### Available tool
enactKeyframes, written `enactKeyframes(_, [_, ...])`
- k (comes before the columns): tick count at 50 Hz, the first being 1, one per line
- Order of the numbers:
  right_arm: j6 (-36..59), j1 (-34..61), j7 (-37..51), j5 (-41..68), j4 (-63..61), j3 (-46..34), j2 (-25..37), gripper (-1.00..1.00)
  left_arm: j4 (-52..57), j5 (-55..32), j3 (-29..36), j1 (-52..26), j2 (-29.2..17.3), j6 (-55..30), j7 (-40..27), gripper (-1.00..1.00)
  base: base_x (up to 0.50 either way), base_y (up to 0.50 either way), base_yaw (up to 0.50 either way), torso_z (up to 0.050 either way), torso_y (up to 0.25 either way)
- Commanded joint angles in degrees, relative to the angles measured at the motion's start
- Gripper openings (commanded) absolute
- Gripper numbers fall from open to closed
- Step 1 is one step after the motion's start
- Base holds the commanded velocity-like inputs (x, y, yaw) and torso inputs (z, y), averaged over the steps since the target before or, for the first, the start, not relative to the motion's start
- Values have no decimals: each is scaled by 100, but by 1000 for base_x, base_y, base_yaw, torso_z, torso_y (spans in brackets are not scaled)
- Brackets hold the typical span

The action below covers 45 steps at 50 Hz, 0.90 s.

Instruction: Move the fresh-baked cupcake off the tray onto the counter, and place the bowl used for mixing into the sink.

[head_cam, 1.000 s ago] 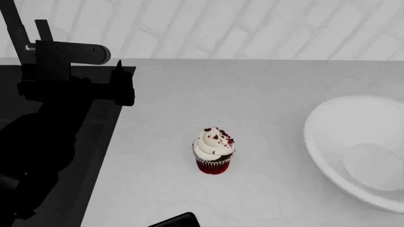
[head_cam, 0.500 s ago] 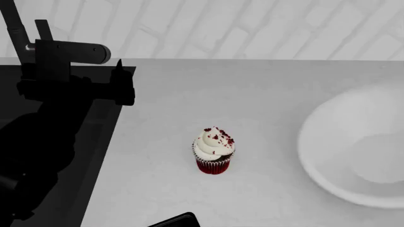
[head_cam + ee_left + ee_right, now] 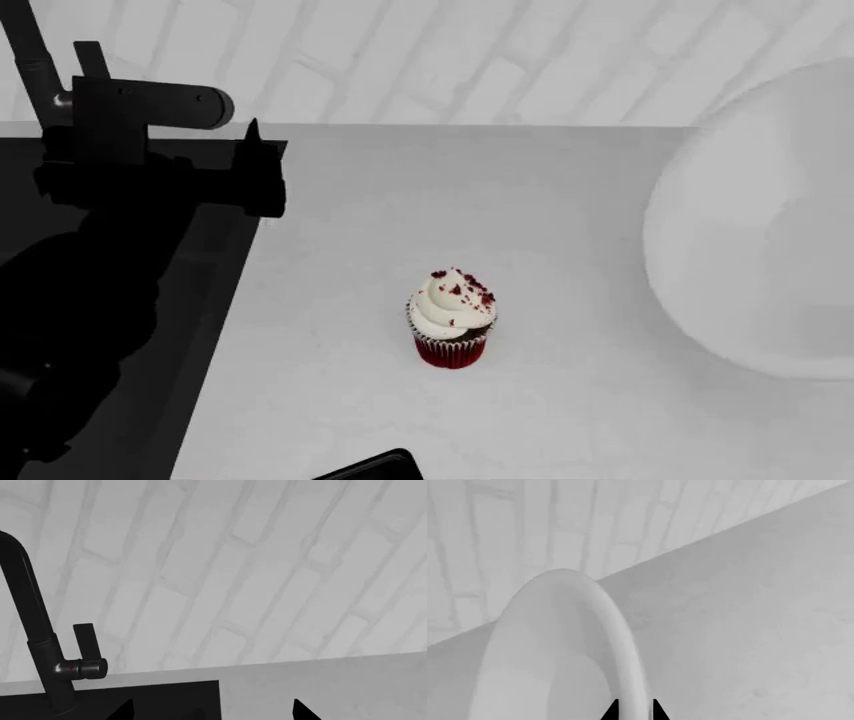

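Note:
The cupcake [image 3: 451, 320], with a red wrapper and white frosting, stands on the grey-white counter [image 3: 534, 200], off the black tray [image 3: 376, 468], whose corner shows at the front edge. The white bowl [image 3: 761, 230] is lifted and tilted at the right. In the right wrist view my right gripper [image 3: 634, 711] is shut on the rim of the bowl [image 3: 620, 645], one fingertip on each side. My left gripper [image 3: 212, 712] is open and empty, above the sink's right edge. In the head view it [image 3: 254, 175] hangs by the black sink [image 3: 200, 300].
The dark faucet [image 3: 134, 100] with its side lever stands behind the sink, close to my left arm; it also shows in the left wrist view [image 3: 40, 645]. A white brick wall [image 3: 467, 60] backs the counter.
The bowl has risen off the counter and tipped up toward the wall at the right. The cupcake and my left arm have not moved.

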Motion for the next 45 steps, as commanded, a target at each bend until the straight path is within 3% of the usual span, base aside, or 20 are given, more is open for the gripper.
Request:
enactKeyframes(1, [130,433,297,236,-327,256,-23,-100,75,-25,10,-26,-11,-30,-22,100,0,0,0,0,0])
enactKeyframes(12, [325,1066,441,240,-275,335,-316,-100,197,-63,10,-17,-51,-91,-66,100,0,0,0,0,0])
enactKeyframes(31, [-541,183,927,1846,-1095,923,-491,-100,355,-116,14,21,-100,-176,-151,100,0,0,0,0,0])
enactKeyframes(45, [-1016,-225,1399,2191,-1511,967,-728,-100,361,-140,30,2,-106,-181,-139,100,0,0,0,0,0])
